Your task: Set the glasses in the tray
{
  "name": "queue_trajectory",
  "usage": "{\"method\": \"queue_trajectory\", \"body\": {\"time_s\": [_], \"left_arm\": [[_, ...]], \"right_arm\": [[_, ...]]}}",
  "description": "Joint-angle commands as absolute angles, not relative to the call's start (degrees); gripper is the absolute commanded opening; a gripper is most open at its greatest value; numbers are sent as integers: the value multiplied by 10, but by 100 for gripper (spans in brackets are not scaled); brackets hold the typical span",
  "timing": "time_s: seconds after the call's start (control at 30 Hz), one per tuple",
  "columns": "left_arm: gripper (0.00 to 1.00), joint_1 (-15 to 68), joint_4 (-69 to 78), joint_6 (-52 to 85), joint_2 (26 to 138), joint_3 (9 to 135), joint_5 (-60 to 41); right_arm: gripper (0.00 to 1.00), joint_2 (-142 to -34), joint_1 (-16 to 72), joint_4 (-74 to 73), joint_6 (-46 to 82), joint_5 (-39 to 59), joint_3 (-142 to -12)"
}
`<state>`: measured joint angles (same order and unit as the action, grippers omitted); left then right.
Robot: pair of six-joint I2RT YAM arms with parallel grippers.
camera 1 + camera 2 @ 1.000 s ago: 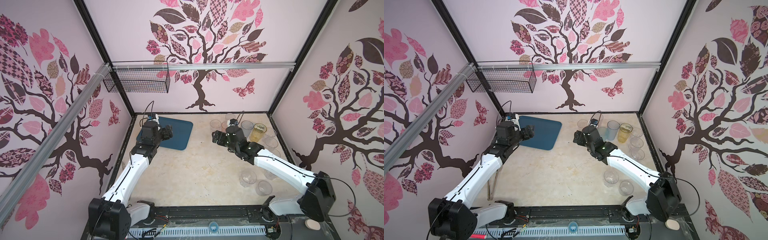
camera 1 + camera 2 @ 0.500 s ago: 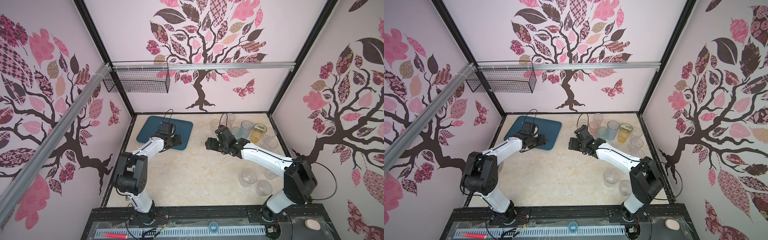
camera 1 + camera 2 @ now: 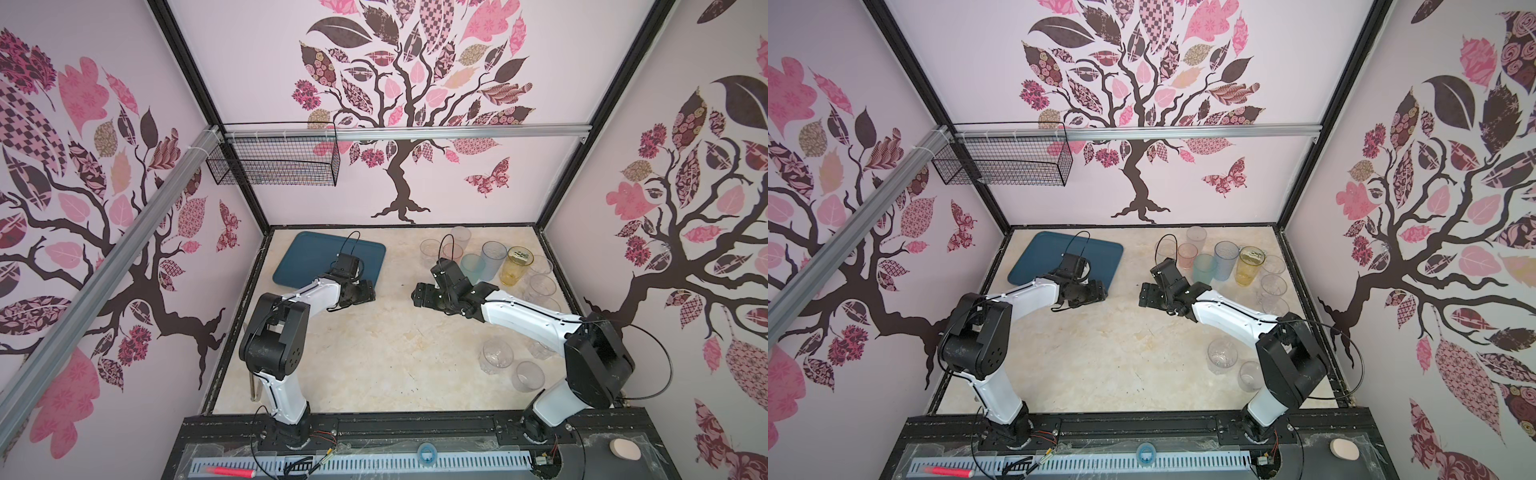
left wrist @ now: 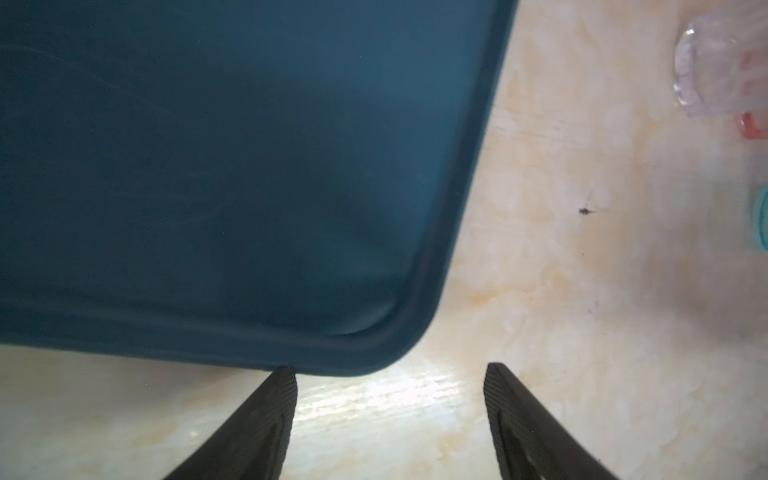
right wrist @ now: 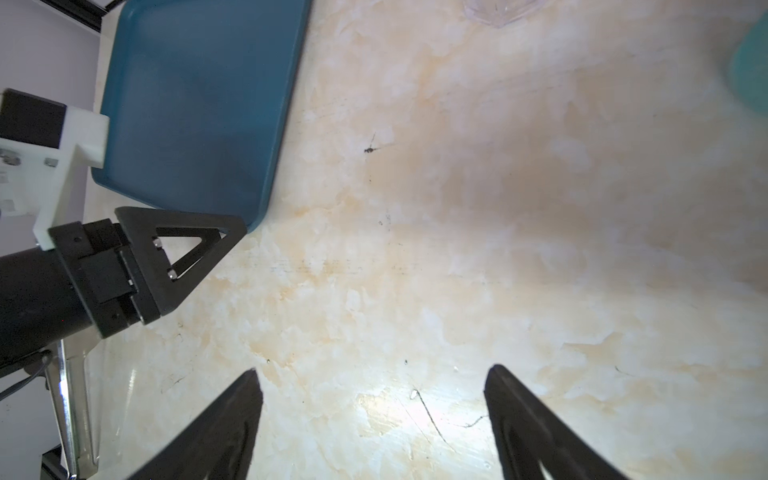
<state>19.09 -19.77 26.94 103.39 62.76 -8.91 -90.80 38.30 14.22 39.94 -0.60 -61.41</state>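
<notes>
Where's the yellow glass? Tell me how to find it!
On the beige table, look to the back right corner, opposite the dark blue tray, where glasses stand bunched. The yellow glass stands upright beside a blue-grey glass. It is the only yellow one.

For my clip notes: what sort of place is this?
Probably a robot test booth: tree-print wall panels in a black frame, left arm and right arm on a rail, plus glasses and tray.

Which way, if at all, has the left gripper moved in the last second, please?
Yes. The left gripper moved from over the tray to beside its near corner.
</notes>
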Motion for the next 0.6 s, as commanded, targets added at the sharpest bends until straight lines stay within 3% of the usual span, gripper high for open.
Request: {"method": "queue_trajectory", "body": {"time_s": [0.0, 0.27, 0.57], "left_arm": [[73, 213, -201, 288, 1045, 620, -109], [70, 216, -264, 254, 995, 697, -58], [75, 203, -311, 190, 1133, 823, -30]], "right_arm": [[87, -891, 385, 139, 404, -9, -616], [87, -893, 385, 135, 403, -3, -612], [87, -882, 386, 144, 400, 0, -607]]}}
